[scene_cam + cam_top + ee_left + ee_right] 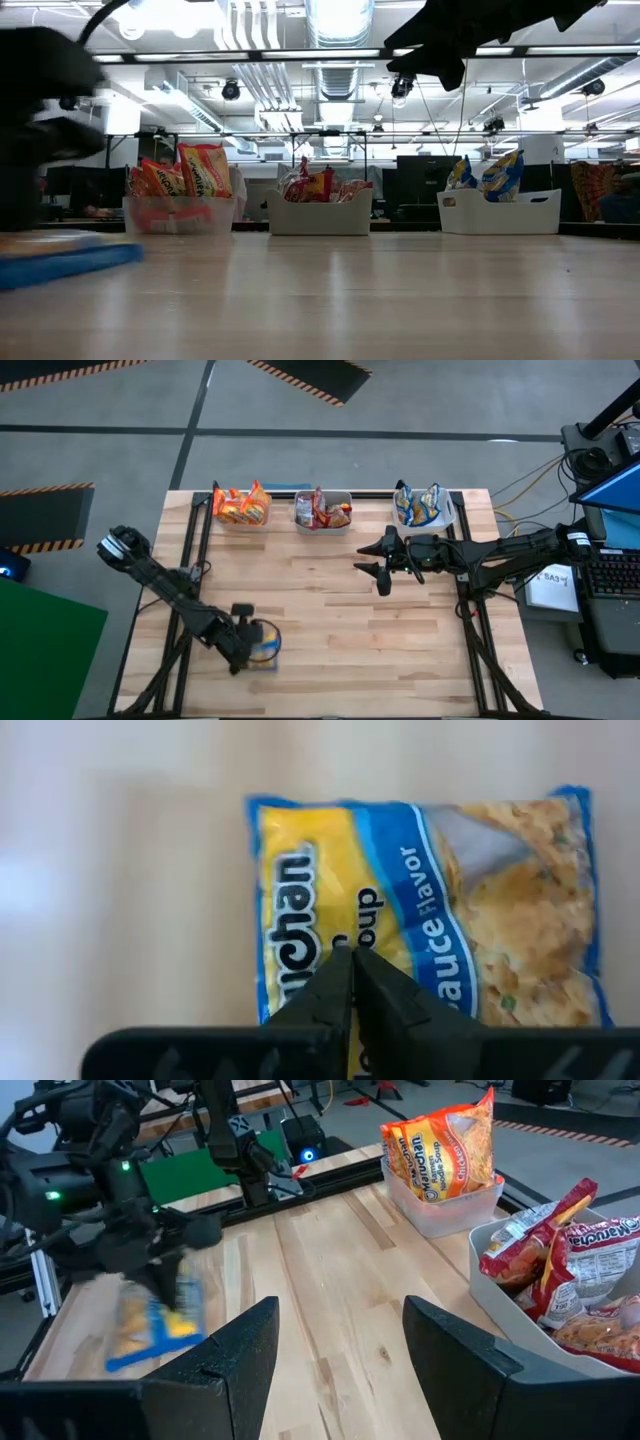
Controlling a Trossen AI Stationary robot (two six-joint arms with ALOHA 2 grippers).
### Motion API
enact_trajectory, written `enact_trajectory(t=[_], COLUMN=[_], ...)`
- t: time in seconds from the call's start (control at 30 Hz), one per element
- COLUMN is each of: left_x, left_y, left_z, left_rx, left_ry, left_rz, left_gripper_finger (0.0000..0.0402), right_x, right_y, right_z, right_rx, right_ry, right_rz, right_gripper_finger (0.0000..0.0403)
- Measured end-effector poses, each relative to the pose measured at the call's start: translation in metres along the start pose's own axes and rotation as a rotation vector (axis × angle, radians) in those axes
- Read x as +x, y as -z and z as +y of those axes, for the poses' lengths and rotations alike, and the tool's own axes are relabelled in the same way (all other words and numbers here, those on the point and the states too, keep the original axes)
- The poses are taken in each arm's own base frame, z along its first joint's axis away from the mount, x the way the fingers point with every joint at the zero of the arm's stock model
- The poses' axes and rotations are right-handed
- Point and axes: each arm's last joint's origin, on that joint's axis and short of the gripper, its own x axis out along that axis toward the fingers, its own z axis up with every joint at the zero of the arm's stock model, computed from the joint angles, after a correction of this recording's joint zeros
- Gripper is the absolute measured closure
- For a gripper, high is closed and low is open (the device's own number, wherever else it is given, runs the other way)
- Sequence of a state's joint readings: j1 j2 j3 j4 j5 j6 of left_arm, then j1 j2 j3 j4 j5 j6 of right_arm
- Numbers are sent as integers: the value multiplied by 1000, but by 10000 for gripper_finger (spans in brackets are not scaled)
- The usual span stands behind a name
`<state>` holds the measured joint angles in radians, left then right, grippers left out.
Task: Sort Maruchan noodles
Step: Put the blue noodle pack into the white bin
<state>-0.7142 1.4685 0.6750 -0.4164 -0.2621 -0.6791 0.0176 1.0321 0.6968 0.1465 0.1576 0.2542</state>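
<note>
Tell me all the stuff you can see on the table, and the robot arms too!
Blue packet: one, blue and yellow, lying flat near the table's front left, under the left gripper.
Orange packets: a few, orange, standing in the left bin.
Red packets: a few, red, in the middle bin.
Blue packets: a few, blue and yellow, in the right bin.
Bins: three, clear or whitish, in a row along the table's back edge.
Table: one, pale wood.
Left gripper: one, dark, shut, down at the blue packet.
Right gripper: one, dark, open, holding nothing, over the table's middle right, in front of the bins.
</note>
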Motion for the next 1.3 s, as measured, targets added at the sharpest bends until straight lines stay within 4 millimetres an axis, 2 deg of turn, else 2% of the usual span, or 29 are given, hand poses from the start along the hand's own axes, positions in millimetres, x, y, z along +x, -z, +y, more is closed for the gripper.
enact_trajectory(t=[0.2, 0.3, 0.47, 0.67, 0.83, 0.93, 1.1, 1.3], left_x=[1, 1, 2, -8, -12, -7, 4, 16], left_y=[-23, -40, -54, -46, -31, -22, -12, -14], left_z=[32, 51, 61, 55, 50, 48, 51, 65], left_rx=[-22, -53, 65, 197, 136, 74, 16, -70], left_ry=[-529, -650, -530, -359, -43, 30, 14, -276], left_rz=[-360, -410, -301, -146, 27, 77, 25, -289], left_gripper_finger=[402, 402, 402, 402, 402, 402, 401, 401], right_x=[0, 0, 0, 11, 31, 43, 61, 79], right_y=[0, 0, 0, 9, 22, 23, 24, 21], right_z=[0, 0, -2, -5, -6, -7, -8, -8], right_rx=[6, 29, 101, 214, 210, 189, 173, 183], right_ry=[0, 1, 55, 136, 139, 149, 150, 113], right_rz=[0, 0, -10, 16, 95, 120, 154, 184], right_gripper_finger=[200, 200, 200, 200, 200, 200, 200, 200])
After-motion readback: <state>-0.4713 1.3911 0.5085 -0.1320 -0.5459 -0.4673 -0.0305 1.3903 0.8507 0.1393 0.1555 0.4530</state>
